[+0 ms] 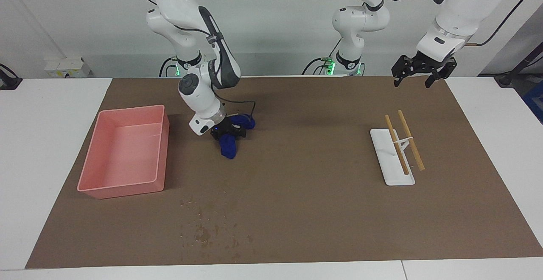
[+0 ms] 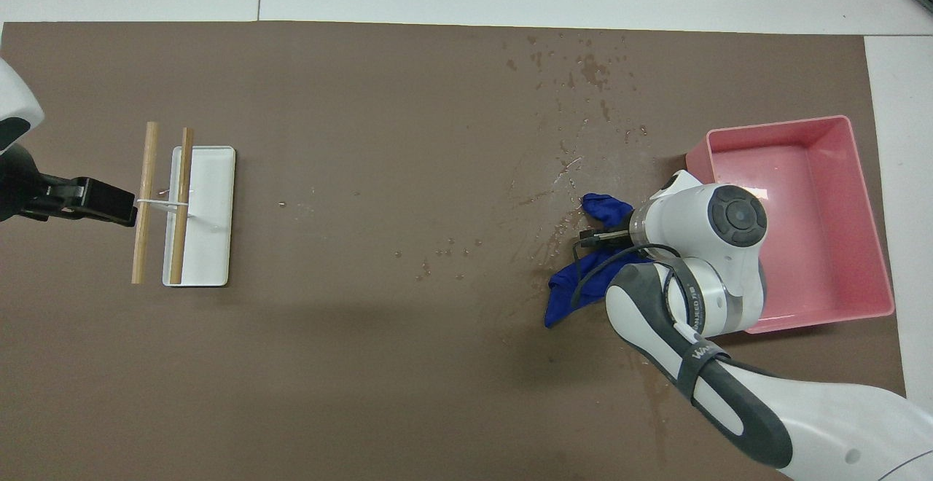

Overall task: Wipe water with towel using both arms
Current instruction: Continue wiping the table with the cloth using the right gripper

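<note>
The right gripper [image 1: 229, 132] is clamped shut on the towel [image 1: 229, 146], holding it low against the brown mat [image 1: 297, 195] beside the pink bin [image 1: 123, 152]. The blue cloth trails out from the gripper at two ends, one toward the robots and one away, which suits dragging it across a wet patch; in the overhead view it lies among the streaks of water [image 2: 561, 197] just beside the bin, so the grip looks chosen to press and sweep rather than to carry. More water droplets [image 1: 208, 229] lie farther from the robots, near the mat's edge, well apart from the towel; my judgement is that this patch is not yet wiped.

The left gripper [image 1: 418, 74] hangs open and empty over the mat's edge at the left arm's end of the desk, waiting, raised above the white tray [image 1: 392, 161].

The pink bin holds no objects; its floor shows a glossy sheen in the overhead view that may be a little water. The white tray carries two wooden sticks [image 1: 403, 142] laid across it, joined by a thin white piece.
</note>
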